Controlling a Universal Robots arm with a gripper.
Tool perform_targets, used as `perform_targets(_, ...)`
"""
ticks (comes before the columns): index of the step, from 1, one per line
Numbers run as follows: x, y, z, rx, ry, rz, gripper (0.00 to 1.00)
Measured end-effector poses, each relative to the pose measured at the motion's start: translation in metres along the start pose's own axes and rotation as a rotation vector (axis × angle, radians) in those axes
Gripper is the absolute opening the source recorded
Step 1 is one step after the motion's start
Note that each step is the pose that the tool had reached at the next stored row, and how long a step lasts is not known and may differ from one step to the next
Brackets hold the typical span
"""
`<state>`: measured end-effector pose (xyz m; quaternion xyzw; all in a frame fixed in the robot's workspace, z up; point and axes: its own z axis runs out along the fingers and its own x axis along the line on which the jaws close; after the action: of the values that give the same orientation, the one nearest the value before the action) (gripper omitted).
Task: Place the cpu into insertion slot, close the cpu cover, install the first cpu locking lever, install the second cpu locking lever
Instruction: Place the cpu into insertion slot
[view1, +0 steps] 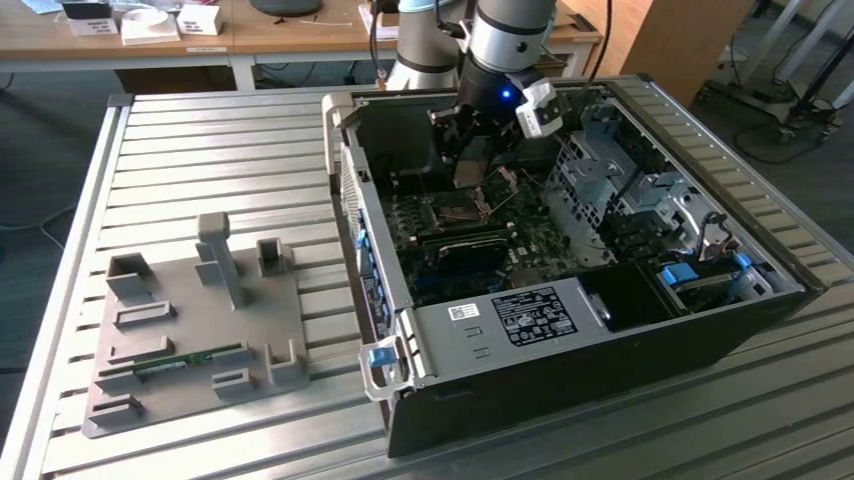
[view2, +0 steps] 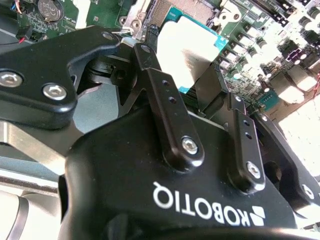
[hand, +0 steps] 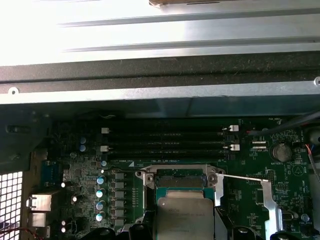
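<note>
The cpu (view2: 190, 45) is clamped by its opposite edges between the black fingers (view2: 159, 95) of the gripper (view2: 175, 62), whose jaws are closed only to the chip's width. In the first wrist view the chip is held over the insertion slot (hand: 180, 181), part of whose dark bed is left uncovered; contact cannot be made out, so seating is judged not yet done. A silvery lever (hand: 271, 202) beside the socket seems to be released. Cover closing and both levers are judged outstanding. Beyond lie the memory slots (hand: 165, 141) on the motherboard (hand: 125, 200), inside the computer case (view1: 561, 370).
</note>
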<state>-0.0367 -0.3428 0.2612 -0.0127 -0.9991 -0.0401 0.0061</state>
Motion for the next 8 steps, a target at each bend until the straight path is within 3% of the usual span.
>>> perform_targets(8, 0.0, -0.0002, 0.0022, 0.0, 0.0, 0.0, 0.54)
